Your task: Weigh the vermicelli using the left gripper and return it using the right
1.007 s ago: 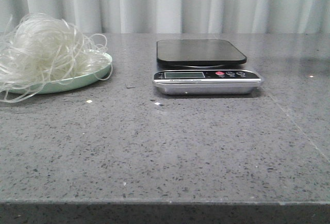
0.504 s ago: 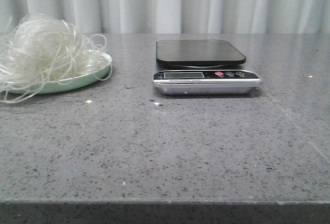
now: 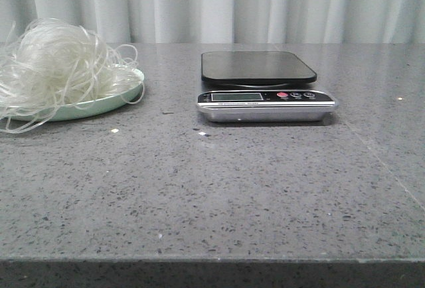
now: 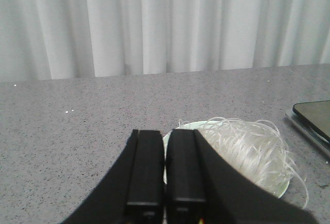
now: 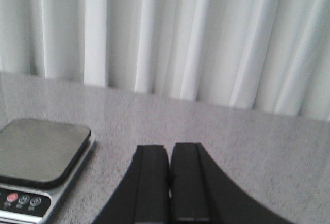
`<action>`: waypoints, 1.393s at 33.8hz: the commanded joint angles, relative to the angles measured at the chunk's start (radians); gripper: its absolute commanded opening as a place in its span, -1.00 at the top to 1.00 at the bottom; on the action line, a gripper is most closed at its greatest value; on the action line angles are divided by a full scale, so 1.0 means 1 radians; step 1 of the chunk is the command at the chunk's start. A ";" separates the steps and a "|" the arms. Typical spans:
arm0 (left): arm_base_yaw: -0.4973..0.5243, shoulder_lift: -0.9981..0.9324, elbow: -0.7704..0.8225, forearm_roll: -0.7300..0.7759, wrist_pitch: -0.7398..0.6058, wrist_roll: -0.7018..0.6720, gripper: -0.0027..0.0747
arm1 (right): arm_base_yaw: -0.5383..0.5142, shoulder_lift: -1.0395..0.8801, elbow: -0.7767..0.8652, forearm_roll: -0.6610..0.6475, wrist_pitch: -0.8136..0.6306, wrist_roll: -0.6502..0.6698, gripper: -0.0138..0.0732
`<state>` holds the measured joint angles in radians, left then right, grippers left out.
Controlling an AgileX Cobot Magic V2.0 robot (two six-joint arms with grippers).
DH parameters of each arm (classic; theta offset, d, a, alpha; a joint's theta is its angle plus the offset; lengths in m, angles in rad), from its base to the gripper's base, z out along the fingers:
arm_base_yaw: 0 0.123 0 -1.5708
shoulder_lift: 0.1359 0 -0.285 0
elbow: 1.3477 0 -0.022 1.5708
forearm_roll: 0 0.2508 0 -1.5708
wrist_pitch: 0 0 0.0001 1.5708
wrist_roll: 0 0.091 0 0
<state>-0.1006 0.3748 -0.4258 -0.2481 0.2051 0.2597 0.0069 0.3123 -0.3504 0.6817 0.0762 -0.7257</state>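
Fig. End config., weighing task. The vermicelli point(image 3: 56, 69) sits as a loose heap on a pale green plate point(image 3: 126, 95) at the far-left of the desk point(image 3: 219, 188), strands spilling over the near-left rim onto the desk surface. The scale point(image 3: 265, 89) stands near desk centre, well apart from the plate, its black platform point(image 3: 259, 67) bare; display faces the robot.

Key relation: in the left wrist view the vermicelli point(image 4: 247, 149) lies ahead of the left gripper point(image 4: 165, 203) and off toward the scale side, partly hidden behind the fingers point(image 4: 144, 167). The heap has no clear long axis: roughly round, about as wide as the plate point(image 4: 172, 141). Left arm is clearly the nearer one; the right gripper point(image 5: 169, 208) looks over the scale point(image 5: 38, 167) w/ no noodles in its view.

Jaws: both pairs closed together, nothing between them. Neither arm shows in the front view.

Judgement: task finished. No further move needed; arms stay at rest & the heap stays on the plate.
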 commanded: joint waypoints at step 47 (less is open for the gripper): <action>0.062 -0.134 0.116 0.319 -0.178 -0.237 0.58 | -0.005 -0.088 -0.018 -0.006 -0.076 -0.016 0.33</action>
<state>-0.0644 0.2834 -0.3242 0.0617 0.1090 0.0438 0.0069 0.2162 -0.3444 0.6817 0.0612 -0.7363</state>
